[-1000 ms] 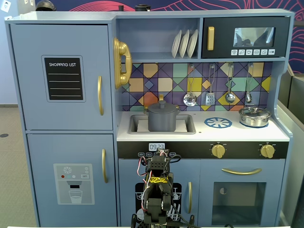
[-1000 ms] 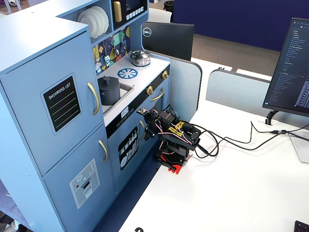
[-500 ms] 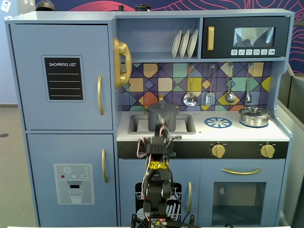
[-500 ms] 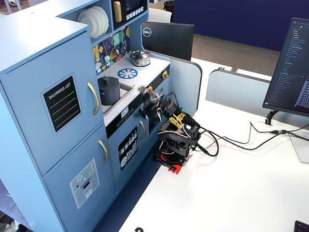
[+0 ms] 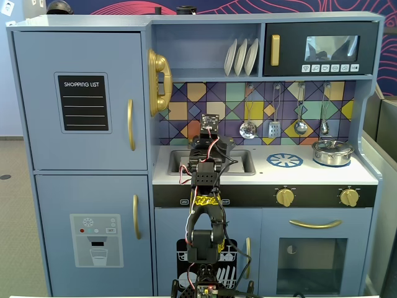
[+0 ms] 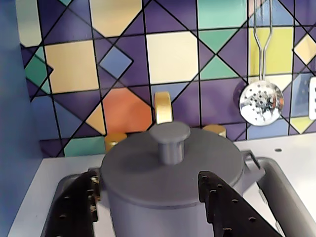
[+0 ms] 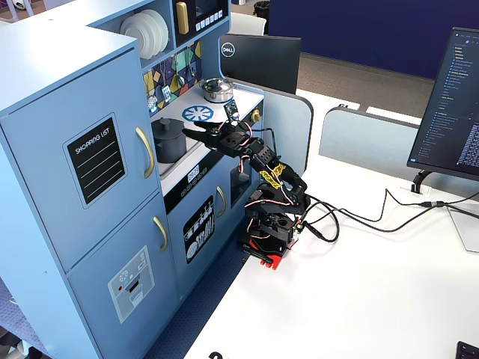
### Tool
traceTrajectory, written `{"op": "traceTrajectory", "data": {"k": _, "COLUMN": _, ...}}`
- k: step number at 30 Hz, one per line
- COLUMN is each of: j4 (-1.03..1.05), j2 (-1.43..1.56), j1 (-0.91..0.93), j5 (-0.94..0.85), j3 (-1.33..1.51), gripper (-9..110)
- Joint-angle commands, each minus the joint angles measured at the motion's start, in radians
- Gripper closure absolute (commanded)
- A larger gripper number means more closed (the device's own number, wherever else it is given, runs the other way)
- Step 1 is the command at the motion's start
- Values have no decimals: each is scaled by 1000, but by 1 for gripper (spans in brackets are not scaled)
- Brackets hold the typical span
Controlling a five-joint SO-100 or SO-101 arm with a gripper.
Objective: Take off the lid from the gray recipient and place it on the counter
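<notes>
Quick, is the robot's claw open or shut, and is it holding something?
Gripper: open, holding nothing; its fingers straddle the gray pot, whose lid is on.

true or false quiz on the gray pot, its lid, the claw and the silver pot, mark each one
1. The lid sits on the gray pot. True.
2. The gray pot stands on the blue burner ring. False: it sits in the sink, and the ring is bare.
3. The claw is shut on the lid's knob. False: in the wrist view its fingers stand apart on either side of the pot, below the knob.
4. A shiny silver pot stands on the counter, right of the ring in a fixed view. True.
5. A slotted spoon hangs on the tiled wall. True.
</notes>
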Motion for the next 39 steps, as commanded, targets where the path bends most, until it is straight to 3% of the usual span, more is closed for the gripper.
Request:
{"op": "traceTrajectory", "data": {"k": 1, "j4": -89, "j2": -52, "j1": 11, "j5": -6, "j3": -58, "gripper": 82}}
{"op": "traceTrajectory", "data": {"k": 12, "j4": -287, "j2": -282, "j1": 14, "j5": -35, "j3": -92, "gripper": 84}}
{"op": "traceTrajectory", "data": {"k": 36, "j4": -422, "j2": -663, "j1": -15, "j5": -52, "j3": -282, "gripper": 90}}
{"op": "traceTrajectory", "data": {"k": 39, "j4": -445, "j2": -680, "j1": -26, "j5": -74, "j3": -281, "gripper": 98}}
